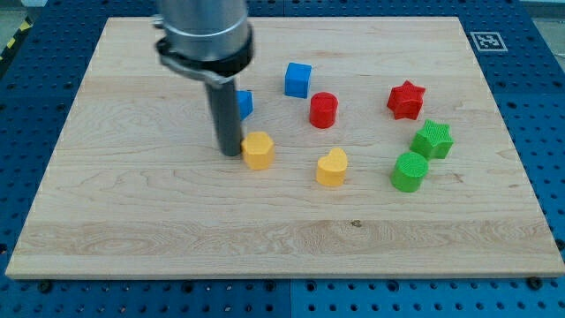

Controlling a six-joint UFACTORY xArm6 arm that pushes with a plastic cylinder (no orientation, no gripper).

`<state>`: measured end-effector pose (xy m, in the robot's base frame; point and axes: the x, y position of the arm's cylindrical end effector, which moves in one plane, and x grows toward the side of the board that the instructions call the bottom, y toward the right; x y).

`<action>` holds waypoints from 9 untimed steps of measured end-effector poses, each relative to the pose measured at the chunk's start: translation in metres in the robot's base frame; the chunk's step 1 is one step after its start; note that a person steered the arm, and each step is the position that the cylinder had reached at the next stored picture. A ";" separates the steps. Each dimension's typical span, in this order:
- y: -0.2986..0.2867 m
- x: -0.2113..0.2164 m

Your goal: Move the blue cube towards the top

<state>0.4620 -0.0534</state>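
Observation:
The blue cube (297, 79) sits on the wooden board (132, 203) in the upper middle of the view. My tip (230, 153) rests on the board well below and to the left of it. The tip is right beside the left side of a yellow block (259, 151). A second blue block (244, 104), shape unclear, is partly hidden behind the rod, just above the tip.
A red cylinder (323, 109) stands just below and right of the blue cube. A red star (406, 100) is at the right. A green star (433, 140) and green cylinder (410, 171) sit lower right. A yellow heart (332, 168) lies at the middle.

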 end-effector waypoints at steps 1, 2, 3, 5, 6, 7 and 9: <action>0.046 -0.027; 0.071 -0.046; 0.092 -0.053; 0.089 -0.104; 0.087 -0.103; 0.064 -0.103; 0.021 -0.110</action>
<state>0.3525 -0.0325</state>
